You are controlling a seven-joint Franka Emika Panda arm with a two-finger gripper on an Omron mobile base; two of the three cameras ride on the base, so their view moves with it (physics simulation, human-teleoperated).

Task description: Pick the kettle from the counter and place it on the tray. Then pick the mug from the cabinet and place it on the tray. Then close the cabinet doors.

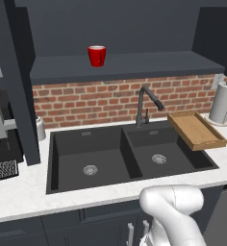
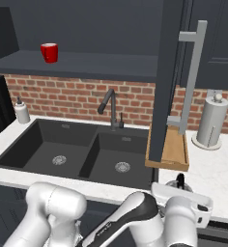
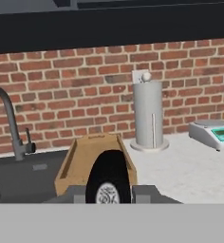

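Note:
The kettle (image 2: 175,183) is held up off the white counter (image 2: 210,169) in my gripper, in front of the wooden tray (image 2: 175,153), mostly hidden behind my hand. In the hand view its dark arched handle (image 3: 109,173) fills the gap of my gripper (image 3: 109,195), which is shut on it, with the tray (image 3: 92,152) right behind. The red mug (image 1: 96,55) sits upright on the cabinet shelf (image 1: 134,65), up and to the left. One cabinet door (image 2: 166,72) hangs open, edge-on, over the tray; another (image 1: 17,81) is open at the left.
A black double sink (image 1: 94,158) with a dark faucet (image 1: 144,103) lies left of the tray. A paper-towel roll (image 2: 210,123) stands to the right of the tray and a small scale (image 3: 213,133) beyond it. A soap dispenser (image 2: 22,112) sits far left.

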